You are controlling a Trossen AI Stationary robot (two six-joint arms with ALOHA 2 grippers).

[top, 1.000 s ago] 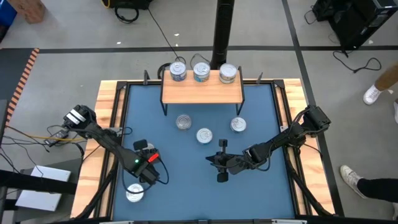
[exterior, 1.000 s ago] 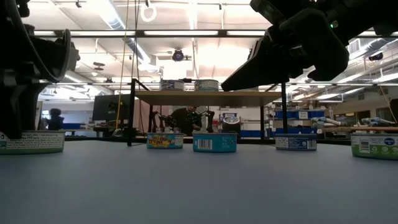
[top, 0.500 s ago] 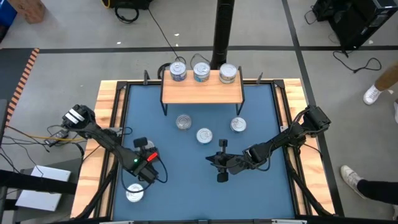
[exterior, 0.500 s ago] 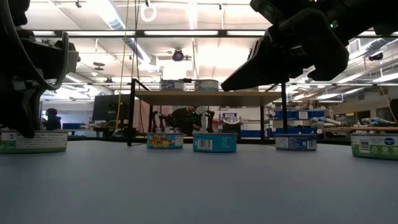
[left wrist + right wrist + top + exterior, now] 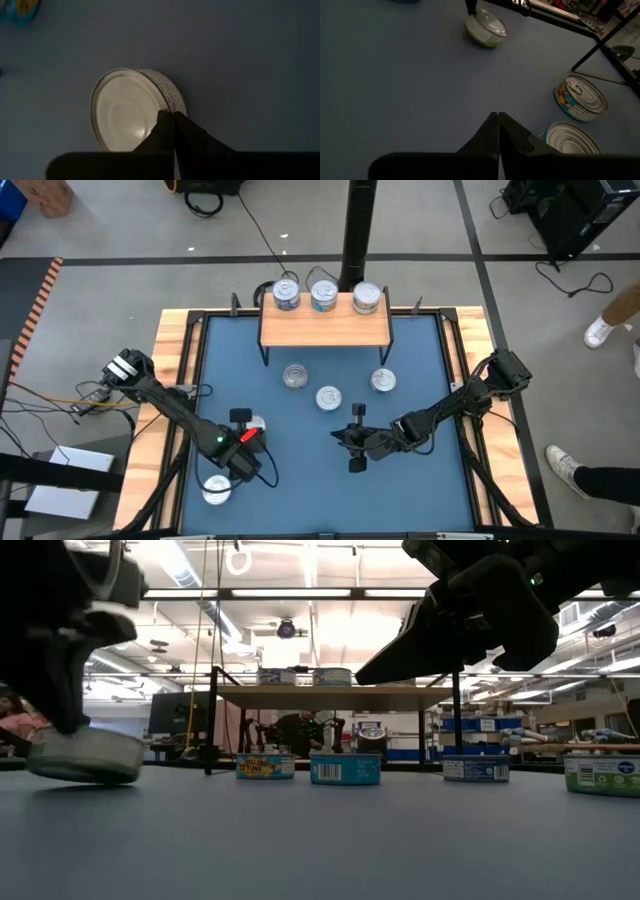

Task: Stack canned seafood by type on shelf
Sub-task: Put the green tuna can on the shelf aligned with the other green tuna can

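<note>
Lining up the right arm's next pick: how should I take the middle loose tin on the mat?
Take the middle tin by its side wall, across the width, from straight above: it lies flat, lid up, apart from its neighbours. The right gripper is shut; open first.

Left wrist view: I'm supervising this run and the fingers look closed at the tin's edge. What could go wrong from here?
1. The left gripper is shut, its tip at the rim of the green-labelled tin. The low view shows that tin tilted, so it may flip or skid away instead of being gripped.
2. If it skids, it would pass beneath the right gripper, which waits shut above mid-mat.
</note>
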